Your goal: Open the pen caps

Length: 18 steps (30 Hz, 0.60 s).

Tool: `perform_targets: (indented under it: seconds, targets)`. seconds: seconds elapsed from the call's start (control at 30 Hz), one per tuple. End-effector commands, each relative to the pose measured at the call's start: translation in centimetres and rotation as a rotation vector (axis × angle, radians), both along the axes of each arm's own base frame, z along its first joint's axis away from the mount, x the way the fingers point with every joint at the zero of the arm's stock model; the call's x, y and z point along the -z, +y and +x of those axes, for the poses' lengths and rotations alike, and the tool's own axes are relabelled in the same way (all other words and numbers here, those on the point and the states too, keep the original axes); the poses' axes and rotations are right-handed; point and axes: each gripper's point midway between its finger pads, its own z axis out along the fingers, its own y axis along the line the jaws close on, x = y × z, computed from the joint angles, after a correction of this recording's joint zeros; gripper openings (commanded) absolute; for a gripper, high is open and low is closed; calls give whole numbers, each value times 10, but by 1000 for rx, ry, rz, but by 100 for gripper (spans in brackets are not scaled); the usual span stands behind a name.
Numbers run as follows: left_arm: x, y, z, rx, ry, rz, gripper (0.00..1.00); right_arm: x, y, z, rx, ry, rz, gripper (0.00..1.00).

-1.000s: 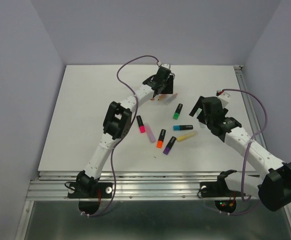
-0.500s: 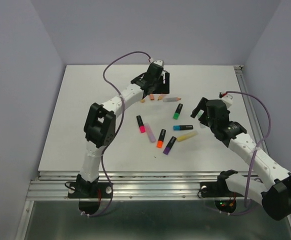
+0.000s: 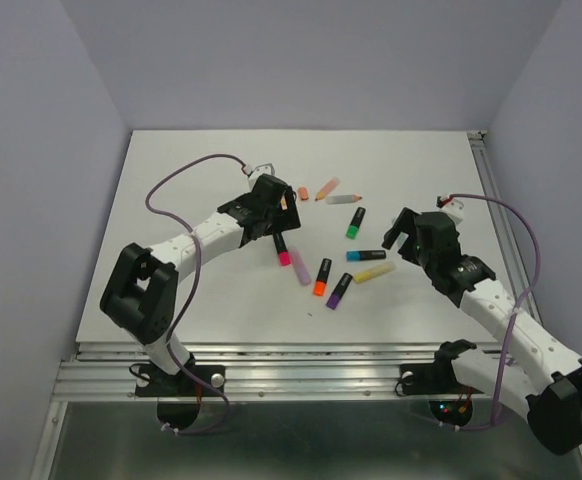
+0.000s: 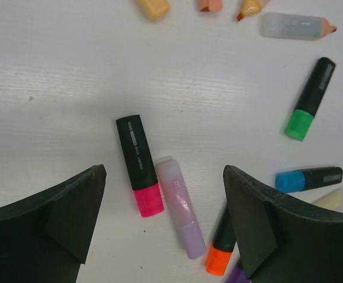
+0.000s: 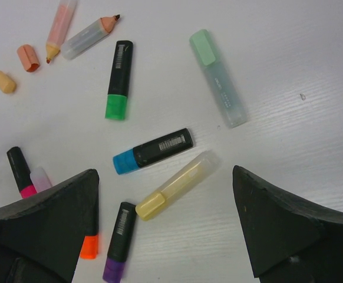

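Observation:
Several pens lie mid-table. My left gripper (image 3: 277,212) (image 4: 163,172) hangs open and empty above a black pen with a pink cap (image 4: 139,166) (image 3: 283,249) and a lilac pen (image 4: 180,207) beside it. Farther back lie two uncapped pens, one peach (image 5: 59,29) and one clear (image 5: 92,35) (image 3: 343,199), with two loose caps, peach (image 5: 27,58) and yellow-orange (image 5: 4,82). My right gripper (image 3: 401,232) (image 5: 163,171) is open and empty over the pale yellow pen (image 5: 174,186) and the blue-capped pen (image 5: 152,151).
Still capped are a green-capped pen (image 3: 355,222), an orange-capped pen (image 3: 321,277), a purple-capped pen (image 3: 339,291) and a mint pen (image 5: 217,78). A metal rail (image 3: 271,365) runs along the white table's near edge, and grey walls (image 3: 41,150) close in the left, back and right.
My left arm has drawn back from the far side toward the near left, its jaws widening. The uncapped pens and loose caps stay behind. The right gripper shifted slightly.

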Motion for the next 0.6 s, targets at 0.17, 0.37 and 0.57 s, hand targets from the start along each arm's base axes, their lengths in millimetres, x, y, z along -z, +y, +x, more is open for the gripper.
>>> perform_targets:
  seconds: [0.17, 0.37, 0.57]
  targets:
    - [52, 4, -14, -52, 167, 25, 88, 10, -7, -4, 12, 12, -29, 100]
    - [77, 6, -33, -56, 246, 21, 83, 17, -11, -6, 25, 34, -51, 100]
    - [92, 2, -48, -28, 282, 48, 82, 23, -12, -4, 34, 51, -65, 100]
